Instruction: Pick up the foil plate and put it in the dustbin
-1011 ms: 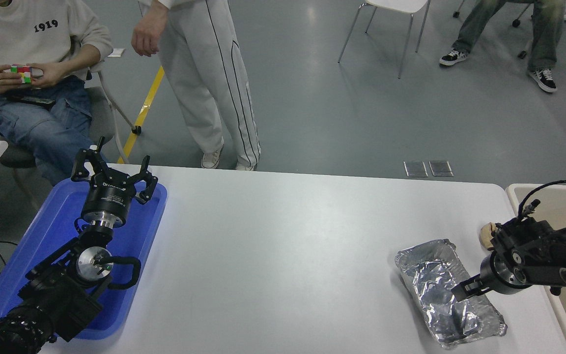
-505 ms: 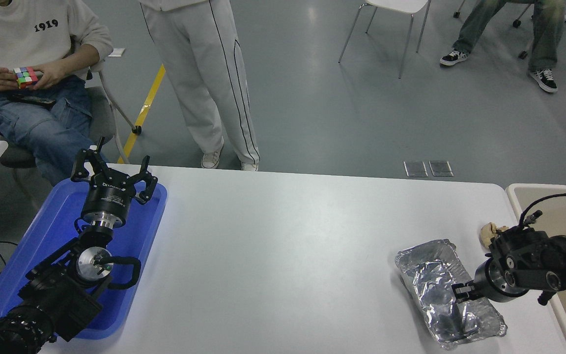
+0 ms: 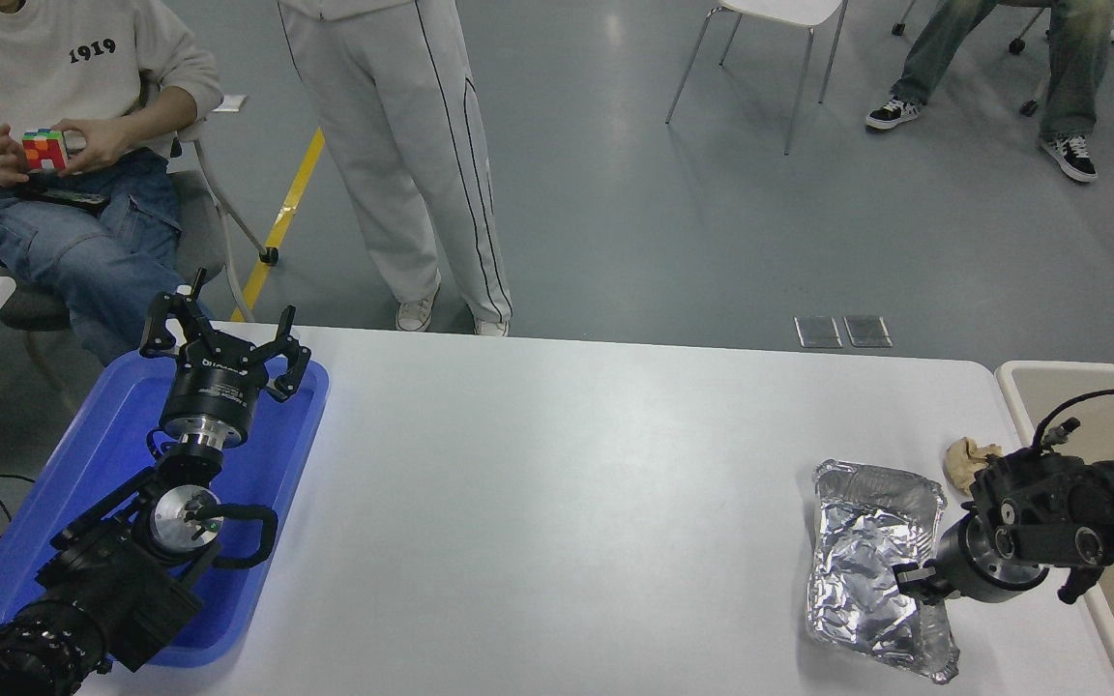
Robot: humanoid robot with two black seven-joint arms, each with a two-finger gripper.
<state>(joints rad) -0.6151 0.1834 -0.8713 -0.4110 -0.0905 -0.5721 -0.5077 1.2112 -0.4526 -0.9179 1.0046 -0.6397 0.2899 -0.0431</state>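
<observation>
Head view is showing the scene from high up. At the lower left, the left arm is lying parked over a flat blue plastic tray, its black left gripper standing with fingers spread wide and touching nothing; the arm's lower part is running out of the picture's bottom corner, and it is hiding much of the tray's floor. Beyond the white table, a seated person is turning a coloured puzzle cube, another person is standing, and both are cut off at the top edge.

Toward the right, the shiny silver, crinkled aluminium-foil plate is sitting tilted on the table, near its front right corner, with its near end close to the table's edge. The black right gripper is pointing down and touching the plate's right rim; its fingertips are pressing narrowly together there, seemingly pinching the foil, though the wrist is masking the contact. Just beside the wrist, a small crumpled tan paper ball is partly hiding behind the arm. At the far right, the large beige plastic dustbin is cut off by the picture's edge.
</observation>
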